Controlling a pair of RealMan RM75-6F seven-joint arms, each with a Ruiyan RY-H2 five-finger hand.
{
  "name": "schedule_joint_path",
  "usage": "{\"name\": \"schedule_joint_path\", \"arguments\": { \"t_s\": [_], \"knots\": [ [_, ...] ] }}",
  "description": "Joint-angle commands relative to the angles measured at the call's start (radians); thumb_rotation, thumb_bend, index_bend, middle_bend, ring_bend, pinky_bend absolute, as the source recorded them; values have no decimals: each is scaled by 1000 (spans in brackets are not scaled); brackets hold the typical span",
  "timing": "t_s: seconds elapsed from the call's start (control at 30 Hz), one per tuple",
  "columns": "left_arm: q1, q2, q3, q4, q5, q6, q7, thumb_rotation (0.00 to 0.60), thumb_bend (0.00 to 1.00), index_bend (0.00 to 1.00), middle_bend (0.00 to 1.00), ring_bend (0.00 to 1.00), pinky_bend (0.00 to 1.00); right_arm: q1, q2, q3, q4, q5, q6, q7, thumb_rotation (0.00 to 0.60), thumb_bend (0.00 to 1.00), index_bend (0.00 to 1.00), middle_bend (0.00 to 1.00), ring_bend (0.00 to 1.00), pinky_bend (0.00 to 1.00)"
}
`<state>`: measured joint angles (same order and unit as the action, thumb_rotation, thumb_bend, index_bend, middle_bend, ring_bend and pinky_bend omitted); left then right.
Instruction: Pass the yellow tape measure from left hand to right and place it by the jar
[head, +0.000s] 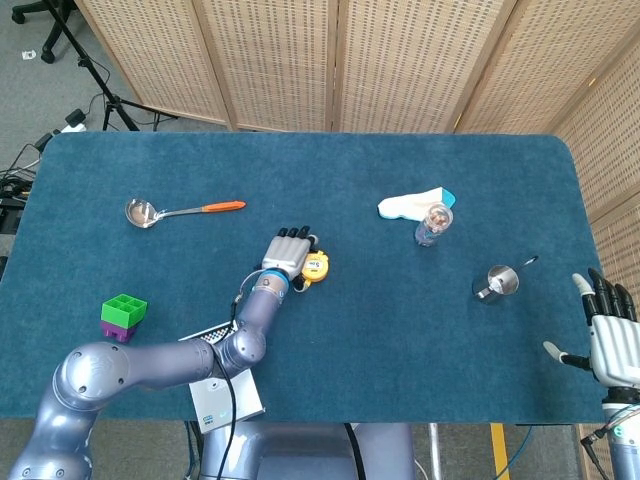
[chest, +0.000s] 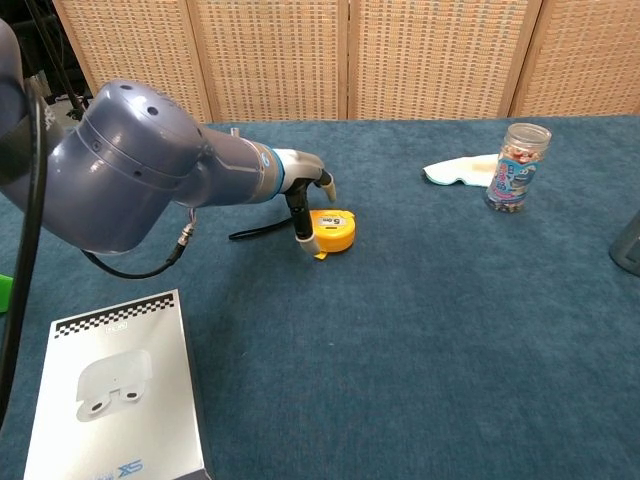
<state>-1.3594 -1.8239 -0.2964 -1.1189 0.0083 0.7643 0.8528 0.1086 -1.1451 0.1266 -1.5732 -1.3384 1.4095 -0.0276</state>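
Note:
The yellow tape measure (head: 316, 266) (chest: 331, 230) lies flat on the blue table cloth, its black strap (chest: 259, 232) trailing left. My left hand (head: 285, 251) (chest: 303, 196) is just left of it, fingers stretched out. The thumb touches the tape's left side and a finger hangs above it without a clear grip. The jar (head: 434, 223) (chest: 516, 167) stands upright at the far right of the table. My right hand (head: 609, 344) hovers open, fingers spread, off the table's right front corner; it appears only in the head view.
A white and teal cloth (head: 410, 204) (chest: 458, 170) lies beside the jar. A metal cup (head: 497, 282) stands right of centre. A ladle (head: 180, 210) is at the far left, a green and purple block (head: 124, 315) at front left, a white box (chest: 115, 390) at the front edge.

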Motion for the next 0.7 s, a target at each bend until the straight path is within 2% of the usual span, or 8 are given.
{"name": "schedule_joint_path", "arguments": {
  "t_s": [0.03,0.2,0.37,0.5,0.7],
  "knots": [
    [10,17,-1,-19,10,10,-9,600,173,71,0,0,0,0,-1,-1,-1,-1,1,-3,600,92,67,0,0,0],
    [35,50,-12,-42,30,28,-43,600,168,52,0,0,0,-1,-1,-2,-3,-4,3,-7,600,93,67,0,0,0],
    [90,140,-33,-99,99,64,-113,600,171,52,0,0,0,0,-3,-5,-4,-10,3,-14,600,92,68,0,0,0],
    [150,250,7,-169,228,137,-130,600,174,52,0,0,0,3,-7,-9,-9,-12,-2,-30,600,92,68,0,0,0],
    [303,407,62,-319,471,278,-264,600,175,52,0,0,0,6,-16,-15,-14,-24,-1,-56,600,92,67,0,0,0]
  ]
}}
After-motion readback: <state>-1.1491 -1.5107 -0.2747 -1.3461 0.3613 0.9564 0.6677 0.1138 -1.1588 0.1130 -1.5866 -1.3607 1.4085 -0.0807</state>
